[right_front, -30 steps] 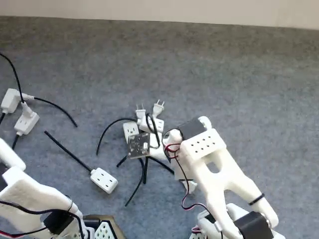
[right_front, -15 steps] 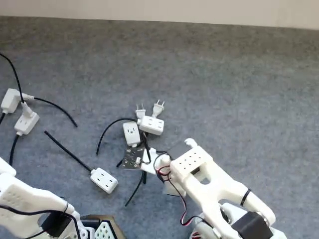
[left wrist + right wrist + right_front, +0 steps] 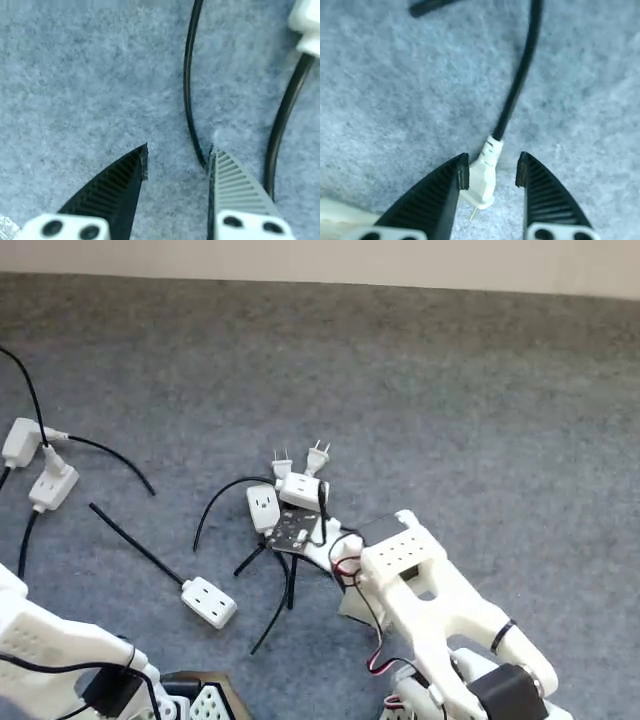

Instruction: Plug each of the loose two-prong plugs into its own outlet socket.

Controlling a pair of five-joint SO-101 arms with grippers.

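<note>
The left pincer (image 3: 178, 151) is parked open over the carpet, with a black cable (image 3: 187, 90) ending right by its grey finger. The right pincer (image 3: 492, 159) is the one that matters: jaws apart, and a white plug (image 3: 484, 180) sits between them, hugging the black finger. I'd centre it first, then squeeze the body rather than the cord (image 3: 520, 80), so the prongs don't twist.

Robotics lab bench, by the evidence: grey carpet-like mat (image 3: 480, 390) covering the surface, pale wall (image 3: 400, 258) at its far edge, white plastic robot arm (image 3: 400, 555) with exposed wiring.
</note>
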